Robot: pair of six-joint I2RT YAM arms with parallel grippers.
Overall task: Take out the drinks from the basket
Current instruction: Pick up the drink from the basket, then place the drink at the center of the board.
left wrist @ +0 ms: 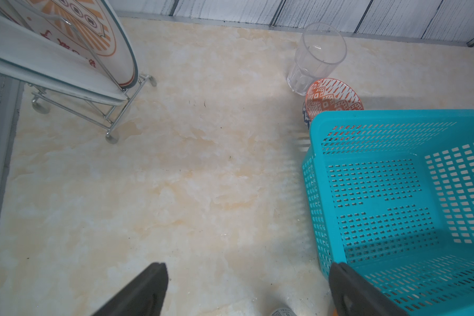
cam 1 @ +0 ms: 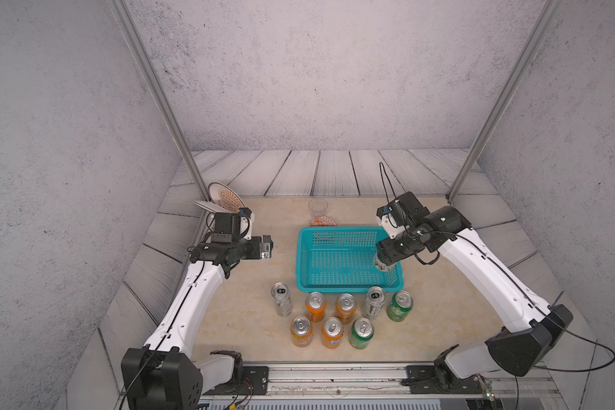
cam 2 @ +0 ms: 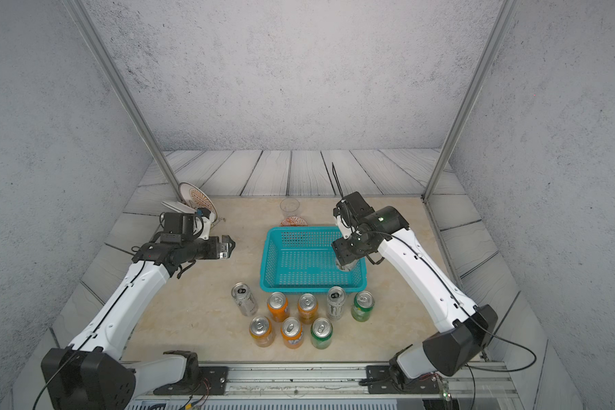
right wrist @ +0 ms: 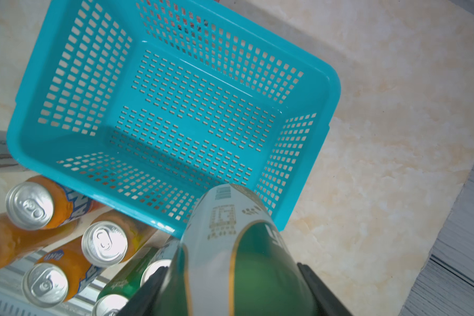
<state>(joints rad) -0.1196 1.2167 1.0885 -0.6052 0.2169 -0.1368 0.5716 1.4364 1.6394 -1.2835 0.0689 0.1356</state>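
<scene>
One green can (right wrist: 238,246) clamped, seemingly: wrist view.

Left arm (cam 1: 192,294) and right arm (cam 1: 490,280) show white shells, black joints, thin black cables.

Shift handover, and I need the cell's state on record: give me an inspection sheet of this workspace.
Surface: marble-look table, a few dark specks.
Job's things: basket holds no loose can; eight cans stand upright before it; a green can is held over its near right corner.
Clutter: cup and bowl behind the basket; plate rack far left.
Grippers: left gripper open, empty, over bare table; right gripper shut on the green can.
Cables: black loop above the right wrist; black cable trailing from the right arm's base.
Surroundings: grey walls, metal posts.
</scene>
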